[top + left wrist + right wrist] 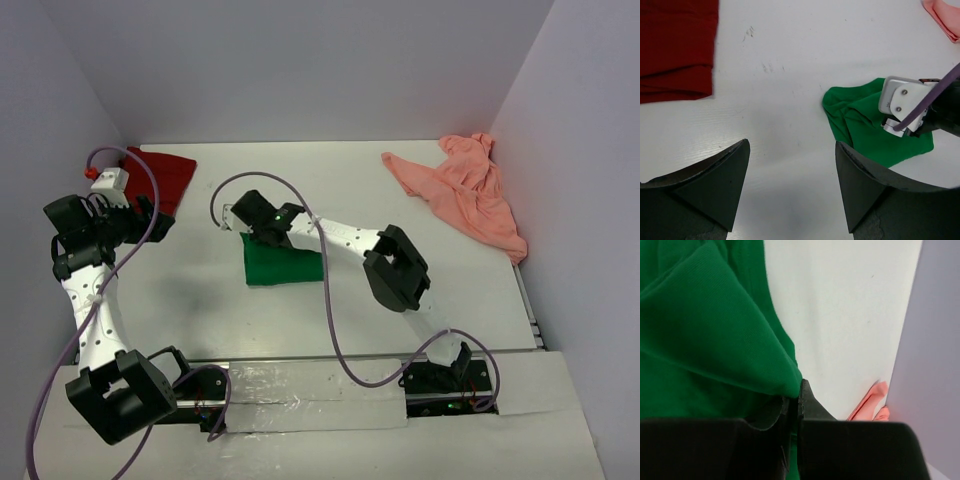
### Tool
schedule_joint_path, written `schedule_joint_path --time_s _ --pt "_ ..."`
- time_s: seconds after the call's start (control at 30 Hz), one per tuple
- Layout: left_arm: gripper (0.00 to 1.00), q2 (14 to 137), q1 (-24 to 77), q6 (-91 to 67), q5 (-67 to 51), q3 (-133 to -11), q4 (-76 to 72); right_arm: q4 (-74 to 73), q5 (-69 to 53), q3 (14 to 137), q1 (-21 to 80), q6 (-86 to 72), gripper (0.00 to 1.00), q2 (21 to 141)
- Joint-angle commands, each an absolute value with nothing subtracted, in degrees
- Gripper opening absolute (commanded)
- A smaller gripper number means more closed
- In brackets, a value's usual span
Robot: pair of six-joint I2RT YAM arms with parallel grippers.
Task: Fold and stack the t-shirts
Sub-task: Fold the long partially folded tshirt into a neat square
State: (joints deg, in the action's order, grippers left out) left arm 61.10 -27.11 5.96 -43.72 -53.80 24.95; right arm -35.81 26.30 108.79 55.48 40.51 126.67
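The green t-shirt (283, 265) lies bunched at the table's middle; it also shows in the left wrist view (860, 122) and fills the right wrist view (705, 335). My right gripper (240, 222) is shut on a fold of the green t-shirt at its left top corner (795, 390). The dark red t-shirt (165, 178) lies folded at the back left, also in the left wrist view (675, 45). The salmon-pink t-shirt (465, 190) lies crumpled at the back right. My left gripper (150, 222) hangs open and empty over bare table (792, 165) beside the red shirt.
Grey walls enclose the table on the left, back and right. A taped strip (300, 385) runs along the near edge between the arm bases. The right arm's purple cable (330, 320) loops over the table's front middle.
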Motion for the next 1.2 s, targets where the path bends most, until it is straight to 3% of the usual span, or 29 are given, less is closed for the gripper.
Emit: schedule_joint_path --time_s 0.0,0.07,0.1,0.13,0.23,0.27,0.4,0.5,0.63,0.73,0.87,0.97,1.17 --pt "0.78 61.08 -27.42 7.12 -45.96 -56.25 24.87 -24.81 29.7 108.48 55.02 44.46 0.04 126.74" --pt "0.78 61.26 -27.51 7.38 -45.97 -56.34 25.14 -17.63 31.46 106.27 55.11 45.09 0.19 127.0" --pt "0.78 61.35 -27.42 7.64 -46.31 -56.25 25.31 -14.97 33.55 105.04 54.93 45.78 0.39 127.09" --pt "0.78 61.26 -27.42 7.73 -46.49 -56.16 25.4 -11.72 35.14 102.16 54.93 46.14 0.47 127.09" --pt "0.79 60.74 -27.42 7.82 -46.84 -55.9 25.58 8.65 43.46 94.34 55.02 50.53 0.58 126.3" --pt "0.79 60.65 -27.42 7.82 -46.85 -55.81 25.58 19.84 45.68 92.83 55.02 52.02 0.59 125.86" --pt "0.79 60.64 -27.42 8.09 -47.2 -55.9 26.1 40.93 52.64 87.03 54.93 59.32 0.59 124.9" --pt "0.79 60.38 -27.42 8.17 -47.72 -55.72 26.19 34.39 51.34 85.35 54.93 50.31 0.56 119.55" --pt "0.79 60.55 -27.42 9.14 -50.09 -55.55 26.98 -0.5 39.32 89.29 54.41 29.83 0.53 111.46" --pt "0.79 61.08 -27.33 10.37 -54.04 -55.55 27.77 -18.31 26.21 93.95 53.96 20.32 0.53 107.5" --pt "0.78 63.54 -24.1 14.23 -58.36 -57.21 32.07 -28.1 15.93 94.31 53.18 15.83 0.54 100.3" --pt "0.78 66.18 -12.8 18.62 -56.52 -59.5 35.33 -30.67 9.07 90.8 51.33 14.5 0.56 91.69" --pt "0.77 69.17 7.43 20.21 -40.72 -55.65 29.64 -32.79 7.21 82.37 46.42 14.59 0.58 78.17"
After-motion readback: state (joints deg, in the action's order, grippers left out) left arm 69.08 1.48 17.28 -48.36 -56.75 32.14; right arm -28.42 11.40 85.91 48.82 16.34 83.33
